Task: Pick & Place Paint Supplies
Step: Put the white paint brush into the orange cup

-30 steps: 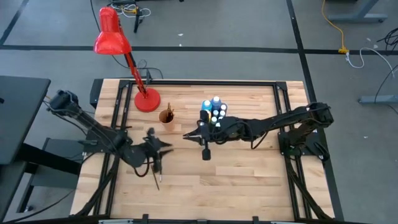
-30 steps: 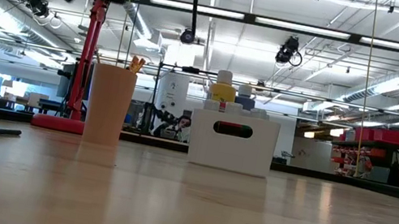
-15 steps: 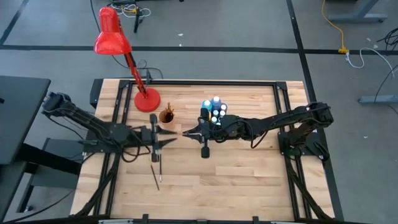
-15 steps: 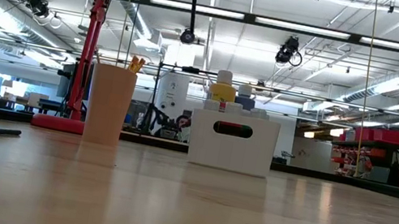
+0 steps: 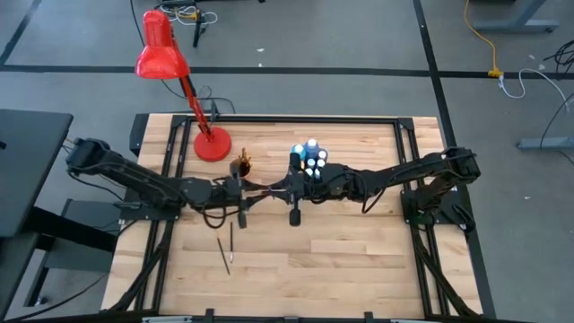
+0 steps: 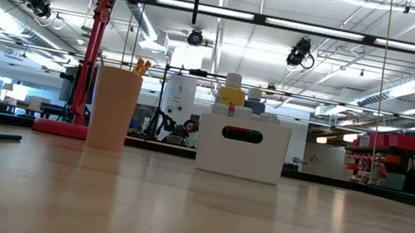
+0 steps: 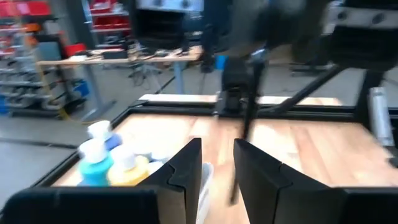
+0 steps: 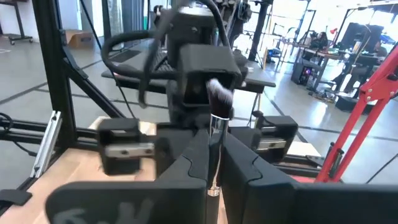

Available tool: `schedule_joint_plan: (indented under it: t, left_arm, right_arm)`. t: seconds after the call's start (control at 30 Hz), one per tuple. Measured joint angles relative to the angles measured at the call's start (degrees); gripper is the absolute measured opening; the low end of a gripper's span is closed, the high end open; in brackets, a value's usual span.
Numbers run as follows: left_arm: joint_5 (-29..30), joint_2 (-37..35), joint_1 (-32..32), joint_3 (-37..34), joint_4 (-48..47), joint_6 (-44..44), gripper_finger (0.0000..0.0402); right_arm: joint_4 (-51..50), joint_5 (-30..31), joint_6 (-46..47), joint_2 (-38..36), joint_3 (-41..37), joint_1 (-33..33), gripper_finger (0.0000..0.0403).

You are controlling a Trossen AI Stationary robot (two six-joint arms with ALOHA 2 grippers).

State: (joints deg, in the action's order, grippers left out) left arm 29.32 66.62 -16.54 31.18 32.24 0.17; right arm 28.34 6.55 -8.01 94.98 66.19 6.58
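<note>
At mid-bench, the left pincer (image 5: 244, 194) has swung right from above the loose brushes (image 5: 226, 249) to face the right pincer (image 5: 269, 190), which is clenched on a paintbrush (image 8: 216, 122), suggesting a handover beside the brush cup (image 5: 240, 168); left fingers (image 7: 186, 163) stand parted, empty.

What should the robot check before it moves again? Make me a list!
1. Right gripper has a firm hold on the brush: ok, fingers shut on its handle.
2. Left gripper is free: ok, open with nothing between its fingers.
3. The arms are clear of each other: not ok, the grippers are nearly tip to tip beside the cup.
4. Cup is upright: ok.
5. White bin of paint bottles is standing level: ok.
6. All brushes are put away: not ok, two loose brushes lie on the table.
</note>
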Motion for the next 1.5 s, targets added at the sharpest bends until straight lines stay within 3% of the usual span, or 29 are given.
schedule_joint_plan:
  t: [0.13,0.5,0.7,1.03,1.3,1.5]
  left_arm:
    - [-5.9,1.0,1.0,0.0,3.5,0.4,0.0103]
    - [-8.8,1.0,4.8,0.0,6.3,-0.1,0.0115]
    - [-13.4,1.0,6.9,0.0,6.7,-0.5,0.0108]
    - [-13.0,1.0,7.4,0.0,9.5,2.1,0.0085]
    - [-13.7,1.0,7.7,0.0,9.6,4.5,0.0016]
    - [-12.8,1.0,7.7,0.0,9.3,3.7,0.0023]
  right_arm:
    - [-0.9,0.1,-0.6,0.0,0.0,-0.2,0.0015]
    - [-2.3,2.9,-1.5,0.0,0.0,-0.2,0.0015]
    - [-1.1,2.9,-1.5,0.0,0.0,-0.5,0.0015]
    - [-0.4,3.0,-1.5,0.0,0.0,-0.7,0.0020]
    - [0.0,3.1,-1.5,0.0,0.0,-0.7,0.0028]
    - [-0.1,3.2,-1.8,0.0,0.0,-0.7,0.0044]
